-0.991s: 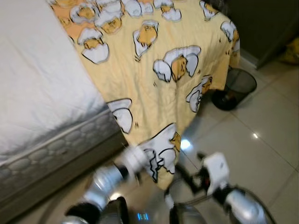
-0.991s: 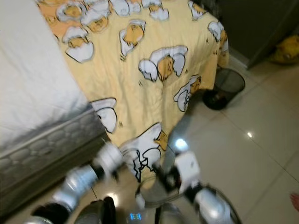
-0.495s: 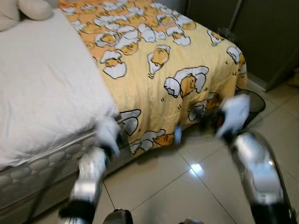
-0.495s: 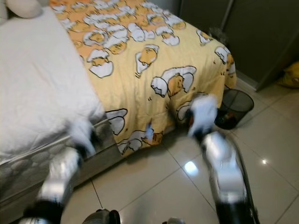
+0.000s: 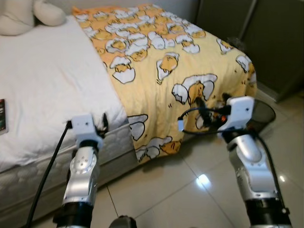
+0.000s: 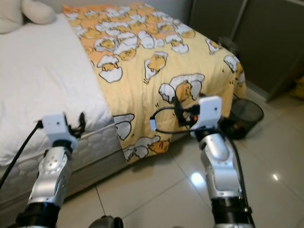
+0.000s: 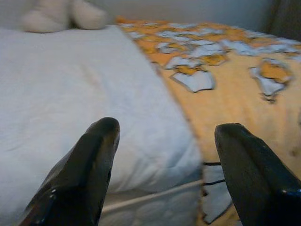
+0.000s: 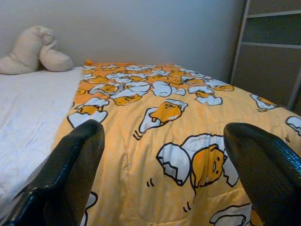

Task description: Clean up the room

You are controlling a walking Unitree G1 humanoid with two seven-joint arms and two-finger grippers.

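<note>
A yellow blanket printed with egg characters covers the foot half of the bed and hangs down its side toward the floor. The head half shows bare white sheet. My left gripper is raised at the mattress edge, just left of the blanket's border; it is open and empty in the left wrist view. My right gripper is held up in front of the hanging blanket near the bed's corner, also open with nothing between its fingers.
A cream plush toy lies at the far side of the bed. A dark flat object rests on the sheet at the left edge. A black mesh wastebasket stands by the bed's corner, dark wardrobe doors behind it. Glossy tiled floor lies below.
The view has tilted up and now takes in more of the bed. Both arms have risen from low near the floor to the height of the mattress edge.
</note>
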